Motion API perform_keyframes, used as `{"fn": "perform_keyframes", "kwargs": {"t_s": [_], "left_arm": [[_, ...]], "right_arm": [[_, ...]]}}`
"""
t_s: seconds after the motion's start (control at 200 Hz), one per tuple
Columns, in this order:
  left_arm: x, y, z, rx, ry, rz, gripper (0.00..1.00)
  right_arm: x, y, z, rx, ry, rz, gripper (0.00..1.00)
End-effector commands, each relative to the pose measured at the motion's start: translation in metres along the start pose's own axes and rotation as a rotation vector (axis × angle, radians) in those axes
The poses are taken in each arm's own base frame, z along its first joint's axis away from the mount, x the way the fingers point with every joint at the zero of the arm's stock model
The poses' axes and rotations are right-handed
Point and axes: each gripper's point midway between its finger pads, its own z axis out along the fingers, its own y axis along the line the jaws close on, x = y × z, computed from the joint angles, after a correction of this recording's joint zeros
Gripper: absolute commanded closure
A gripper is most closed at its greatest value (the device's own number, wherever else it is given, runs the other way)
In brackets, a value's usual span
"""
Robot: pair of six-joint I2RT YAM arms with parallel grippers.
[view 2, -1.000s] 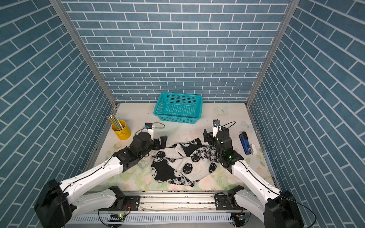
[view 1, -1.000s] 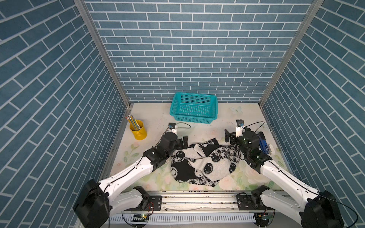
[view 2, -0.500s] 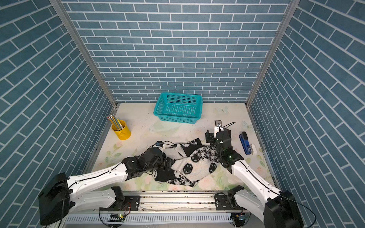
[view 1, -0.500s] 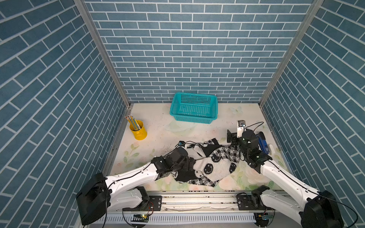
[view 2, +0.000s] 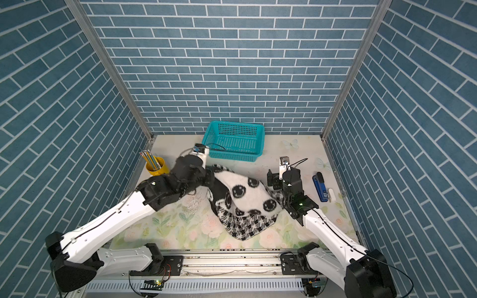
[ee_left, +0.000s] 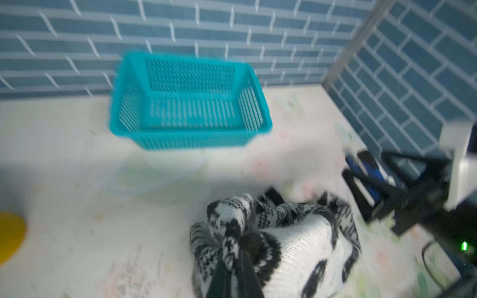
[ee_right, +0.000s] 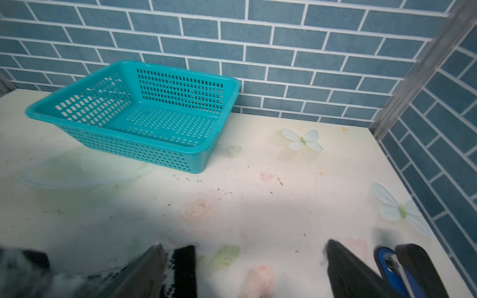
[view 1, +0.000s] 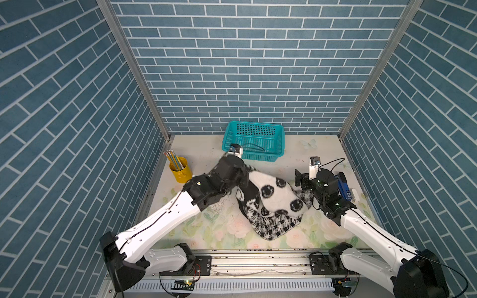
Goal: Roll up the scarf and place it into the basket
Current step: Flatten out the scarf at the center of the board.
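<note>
Yellow pencil cup (view 1: pixel 180 170), far left of the floral tabletop (view 1: pixel 227 228), holding a bunch of pencils; only the top views show the pencils, and the left wrist view catches just a yellow blur. Left gripper (ee_left: pixel 235 265): fingers pressed together, pinching a gathered end of the scarf (view 1: pixel 273 198). This grip shows only in the blurred left wrist view; in both top views the wrist hides it. From that pinch the scarf (view 2: pixel 247 198) runs rightward as a white smiley-face panel down to the tabletop, with its houndstooth band on the near side and its far end just beside the right arm. The basket (view 1: pixel 254 124), teal mesh, stands against the back wall, apart from the scarf; the right wrist view shows its perforated floor bare (ee_right: pixel 116 129), while in both top views a cable of the left wrist crosses in front of it. Right gripper (ee_right: pixel 245 271): fingers spread wide over bare tabletop, gripping nothing, with a scarf edge (ee_right: pixel 180 268) against one finger. Blue stapler (view 2: pixel 320 187) lies just beyond that gripper; a small white object (view 2: pixel 331 195) is beside it.
</note>
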Motion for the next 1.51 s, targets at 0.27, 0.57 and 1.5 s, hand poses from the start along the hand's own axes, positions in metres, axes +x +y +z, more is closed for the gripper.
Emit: {"fn": "perform_keyframes", "kwargs": {"t_s": [0.27,0.57,1.5], "left_arm": [[-0.099,0.031,-0.037,-0.164,-0.202,0.182,1.00],[-0.136,0.063,-0.061,-0.307,-0.274,0.202,1.00],[-0.223,0.070,-0.130,-0.370,-0.453,0.273,1.00]], "right_arm": [[-0.030,0.118,-0.033,-0.536,-0.019,-0.090,0.01],[-0.005,0.136,-0.014,-0.453,0.047,-0.083,0.01],[0.141,0.126,-0.039,-0.642,0.395,0.132,0.01]]}}
